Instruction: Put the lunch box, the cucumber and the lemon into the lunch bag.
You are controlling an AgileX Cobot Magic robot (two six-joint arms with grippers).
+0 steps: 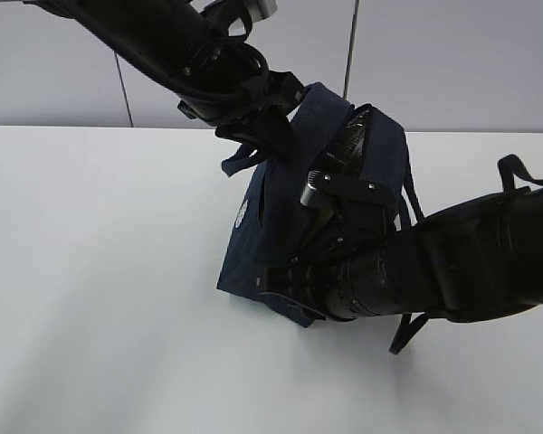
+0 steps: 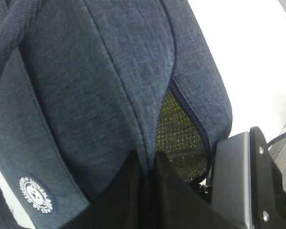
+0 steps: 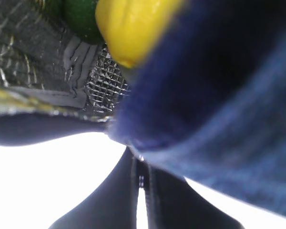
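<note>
I am finding the task well advanced. The lunch bag (image 1: 290,226) is standing tilted near the middle of the surface (image 1: 90,271), toward its far edge, with its mouth gaping. Through the right wrist view I am seeing the lemon (image 3: 128,28) and a dark green item, which I am taking to be the cucumber (image 3: 81,16), both lying inside against the bag's silver lining. I am not seeing the lunch box in any view, so I cannot confirm whether it is inside; nothing is lying loose on the surface. The left fingers (image 2: 150,191) are clenched on the bag's fabric edge, holding the top up. The right fingers (image 3: 140,191) are pressed together on the edge of the bag's rim. I am judging that only verification of the box, and possibly closing, remains.
</note>
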